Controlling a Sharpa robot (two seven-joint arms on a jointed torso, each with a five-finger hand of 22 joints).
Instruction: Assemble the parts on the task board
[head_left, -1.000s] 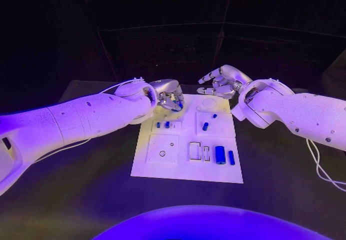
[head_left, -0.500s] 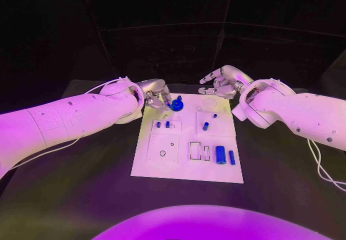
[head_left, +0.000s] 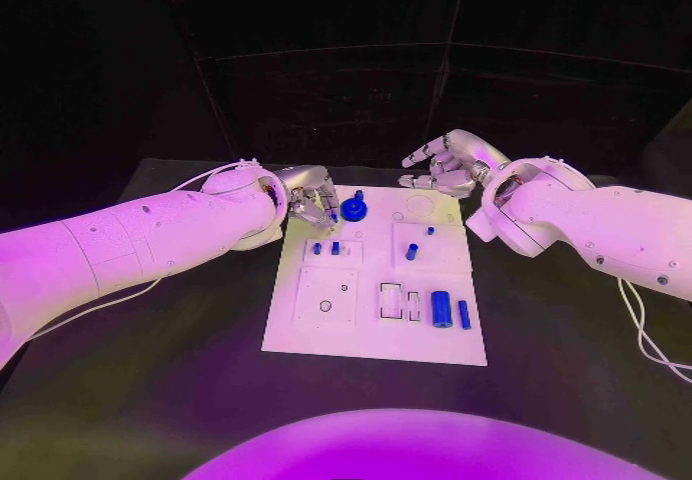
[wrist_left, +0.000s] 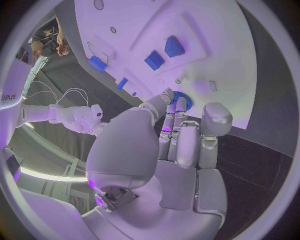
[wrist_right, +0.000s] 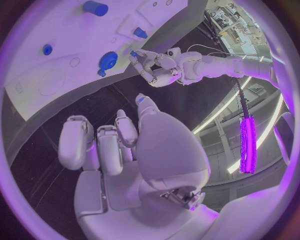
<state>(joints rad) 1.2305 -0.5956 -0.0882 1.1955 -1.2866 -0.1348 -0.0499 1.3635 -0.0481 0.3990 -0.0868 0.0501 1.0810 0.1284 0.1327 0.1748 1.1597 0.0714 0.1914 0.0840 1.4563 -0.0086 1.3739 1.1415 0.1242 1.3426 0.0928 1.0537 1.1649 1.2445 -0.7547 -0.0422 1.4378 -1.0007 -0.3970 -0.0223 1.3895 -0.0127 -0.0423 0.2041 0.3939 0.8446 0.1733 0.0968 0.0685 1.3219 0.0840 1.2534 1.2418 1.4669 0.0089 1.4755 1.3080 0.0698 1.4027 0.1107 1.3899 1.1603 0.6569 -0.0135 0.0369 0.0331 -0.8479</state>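
Note:
The white task board (head_left: 368, 335) lies in the middle of the table. A blue gear (head_left: 353, 210) (wrist_left: 185, 96) (wrist_right: 107, 60) sits near its far left corner. My left hand (head_left: 310, 200) (wrist_left: 181, 145) hovers just left of the gear with nothing in it, its fingers stretched out and their tips close beside the gear. Whether they touch it I cannot tell. My right hand (head_left: 450, 165) (wrist_right: 119, 145) hangs beyond the board's far edge, fingers apart and empty. Two small blue pieces (head_left: 326, 249) stand below the gear, and a blue peg (head_left: 410, 253) stands in the middle block.
A thick blue cylinder (head_left: 440, 308) and a thinner one (head_left: 463, 314) lie at the board's near right, beside rectangular slots (head_left: 391, 302). A round hole (head_left: 326, 306) marks the near left block. Dark table surrounds the board.
One second ago my left hand held the blue gear over the board's far left corner. It has let the gear go there and drawn back to the left. The right hand stays put.

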